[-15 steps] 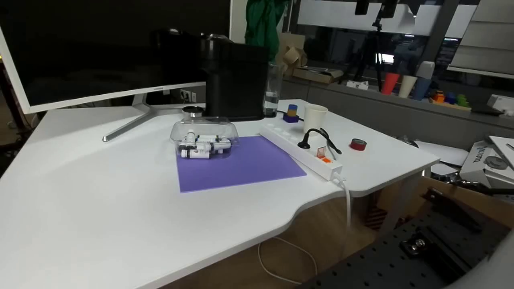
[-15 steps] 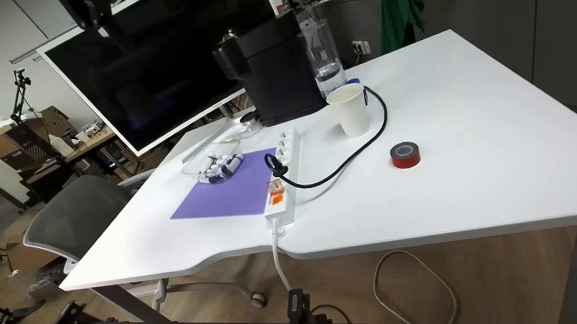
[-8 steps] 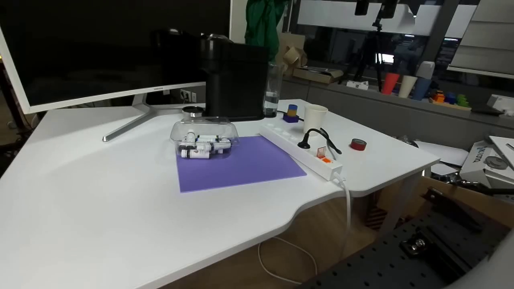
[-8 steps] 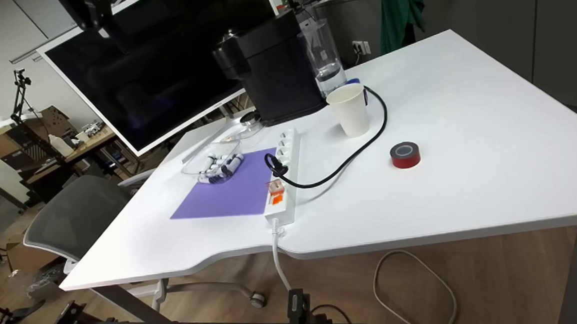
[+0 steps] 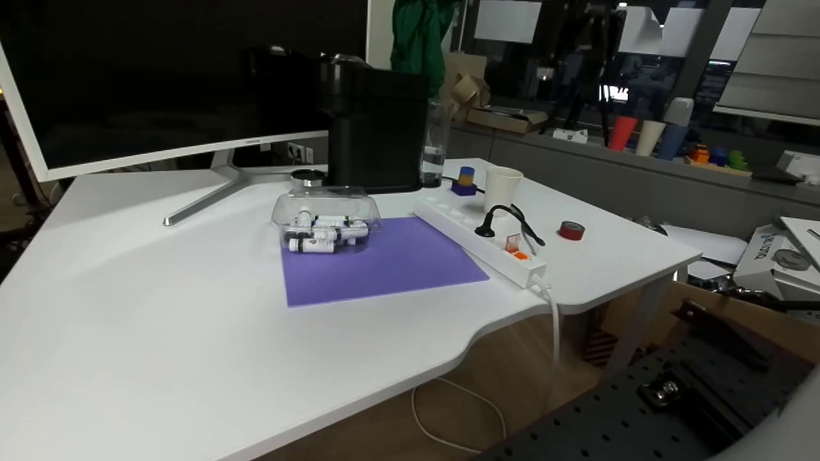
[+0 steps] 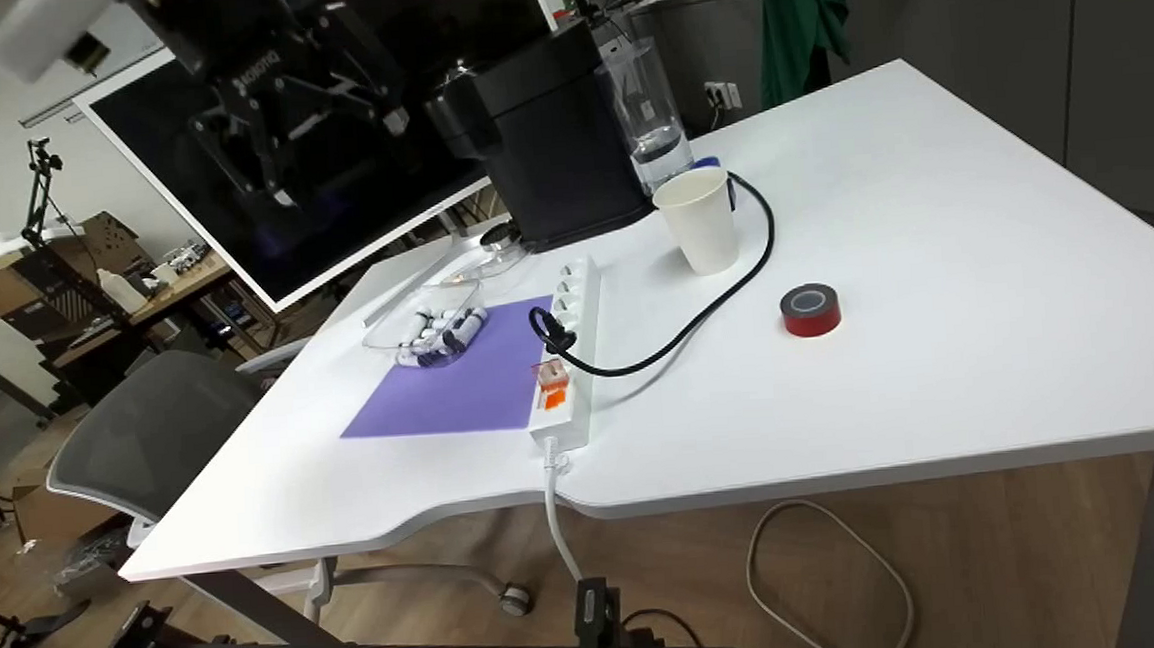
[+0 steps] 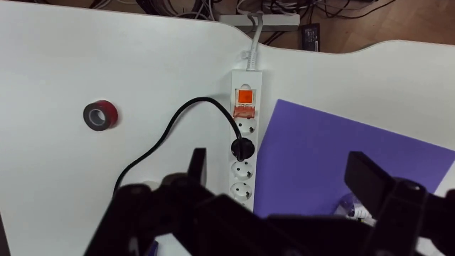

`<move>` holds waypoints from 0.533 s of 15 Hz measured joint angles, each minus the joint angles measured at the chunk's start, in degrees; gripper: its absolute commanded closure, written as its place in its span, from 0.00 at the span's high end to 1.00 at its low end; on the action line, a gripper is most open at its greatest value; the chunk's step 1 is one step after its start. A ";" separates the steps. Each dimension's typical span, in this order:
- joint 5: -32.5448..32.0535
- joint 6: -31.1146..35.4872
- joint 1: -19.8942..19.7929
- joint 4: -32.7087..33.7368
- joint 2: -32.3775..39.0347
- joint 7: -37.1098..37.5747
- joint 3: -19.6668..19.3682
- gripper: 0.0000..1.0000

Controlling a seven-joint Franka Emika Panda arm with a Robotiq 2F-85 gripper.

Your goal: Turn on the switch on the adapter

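Wrist view. Across the table [image 7: 160, 64] lies the adapter [image 7: 249, 133]; my pincer [image 7: 279, 167], wide and holding nothing, hangs above, well apart from it. At the corded end, the cover [image 7: 244, 112] stands raised, baring the switch [image 7: 245, 96]; I judge approach and press remain, though on or off I cannot tell. Around: purple sheet [image 7: 320, 149] beside the adapter; cable [image 7: 204, 99], arching to its plug [image 7: 249, 147] near the switch, the likeliest snag; tape [image 7: 107, 113], well apart.
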 measured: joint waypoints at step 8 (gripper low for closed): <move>-0.35 18.36 -2.47 -8.50 9.94 2.02 -0.09 0.32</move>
